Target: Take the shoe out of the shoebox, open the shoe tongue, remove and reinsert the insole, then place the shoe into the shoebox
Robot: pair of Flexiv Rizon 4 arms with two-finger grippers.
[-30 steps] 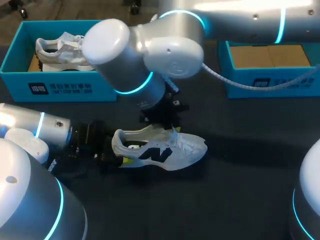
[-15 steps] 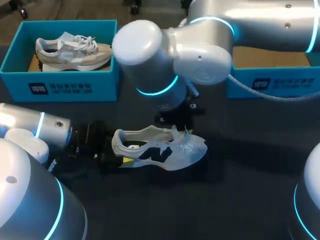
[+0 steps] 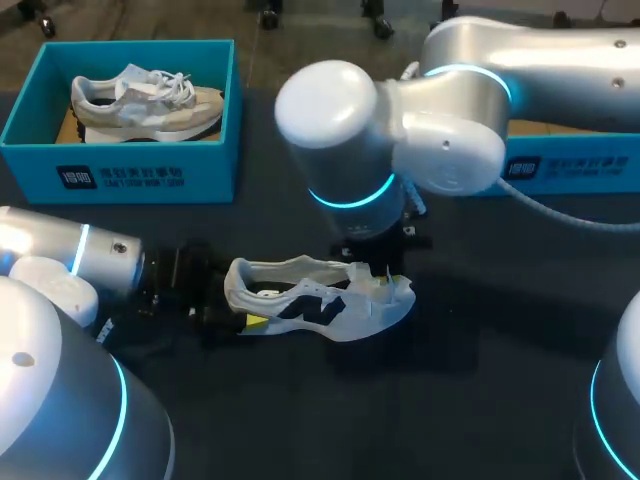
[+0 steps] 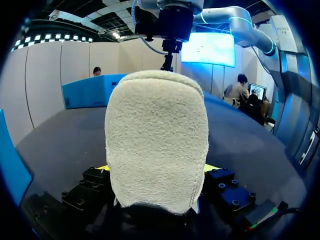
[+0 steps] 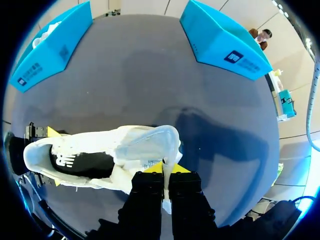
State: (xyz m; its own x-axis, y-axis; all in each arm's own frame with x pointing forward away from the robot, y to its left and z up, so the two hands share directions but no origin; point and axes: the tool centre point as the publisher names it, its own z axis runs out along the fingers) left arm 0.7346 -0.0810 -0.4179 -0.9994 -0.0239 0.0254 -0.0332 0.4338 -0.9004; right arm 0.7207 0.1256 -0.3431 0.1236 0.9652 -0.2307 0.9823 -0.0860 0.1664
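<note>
Head view: white sneaker (image 3: 320,300) sits on the dark table (image 3: 480,400), well apart from both boxes, heel toward my left arm, toe toward the right. Left gripper (image 4: 157,169) is clamped on the heel: in the left wrist view the padded heel collar fills the gap, with a yellow fingertip (image 4: 103,168) against each side. Right gripper (image 5: 163,170) comes in from above over the toe end. Its fingers are nearly together, pinching the edge of the tongue (image 5: 147,145), which stands lifted off the shoe opening. The blue shoebox (image 3: 120,175) at far left holds a second sneaker (image 3: 145,100). The other blue shoebox (image 3: 570,165) at far right is mostly hidden behind the right arm, so I can't tell its contents.
</note>
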